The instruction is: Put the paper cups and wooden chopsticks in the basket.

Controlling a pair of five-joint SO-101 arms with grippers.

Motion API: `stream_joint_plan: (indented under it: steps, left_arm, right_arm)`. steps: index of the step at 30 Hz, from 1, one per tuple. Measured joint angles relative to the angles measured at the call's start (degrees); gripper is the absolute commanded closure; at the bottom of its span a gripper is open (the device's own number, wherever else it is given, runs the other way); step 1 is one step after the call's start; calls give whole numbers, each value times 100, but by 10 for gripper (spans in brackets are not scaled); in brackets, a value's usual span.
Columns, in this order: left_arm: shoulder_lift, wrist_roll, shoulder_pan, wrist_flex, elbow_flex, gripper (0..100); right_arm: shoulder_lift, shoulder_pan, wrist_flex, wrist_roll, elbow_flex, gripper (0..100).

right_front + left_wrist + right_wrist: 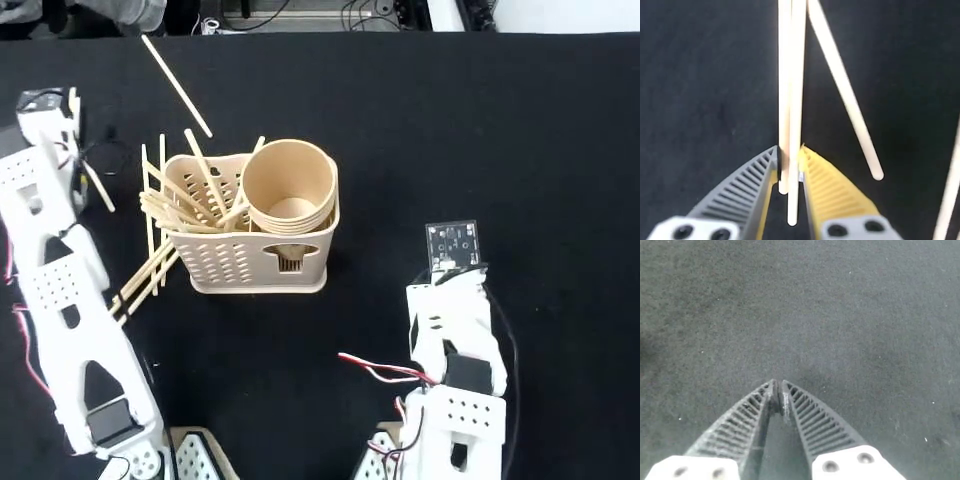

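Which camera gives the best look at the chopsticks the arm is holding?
Left wrist view: the held chopsticks sit close up, pinched in the left tool. The high view gives a thin sliver beside that arm; the right wrist view faces black tabletop.

Black table (470,120); beige basket (240,268) patterned with rows of small slots; tan cups (288,180); pale wood chopsticks (176,86). The left gripper (789,150) is ribbed grey and yellow, the right gripper (778,386) ribbed grey.
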Motion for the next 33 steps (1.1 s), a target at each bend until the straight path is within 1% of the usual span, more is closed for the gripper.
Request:
stream_joint_plan:
  steps: [2,5,10,13,17,24,28,31,33]
  left_arm:
    - [-457,88,-70,0,659,972]
    - [-1486,281,-79,0,2004,972]
    - [-3912,360,-62,-53,4484,972]
    - [-5468,360,-62,-448,5785,972]
    - [-7288,352,-62,-1442,7560,972]
    - [-9899,343,-62,-3499,10611,972]
    - [-11226,343,-62,-4431,11903,972]
    - [-12105,334,-62,-4923,12642,972]
    - [-12633,484,-62,-5196,13064,972]
  right_arm:
    - [0,0,0,0,0,986]
    - [0,0,0,0,0,986]
    - [0,0,0,0,0,986]
    - [0,0,0,0,0,986]
    - [0,0,0,0,0,986]
    - [0,0,0,0,0,986]
    - [0,0,0,0,0,986]
    - [0,0,0,0,0,986]
    - [0,0,0,0,0,986]
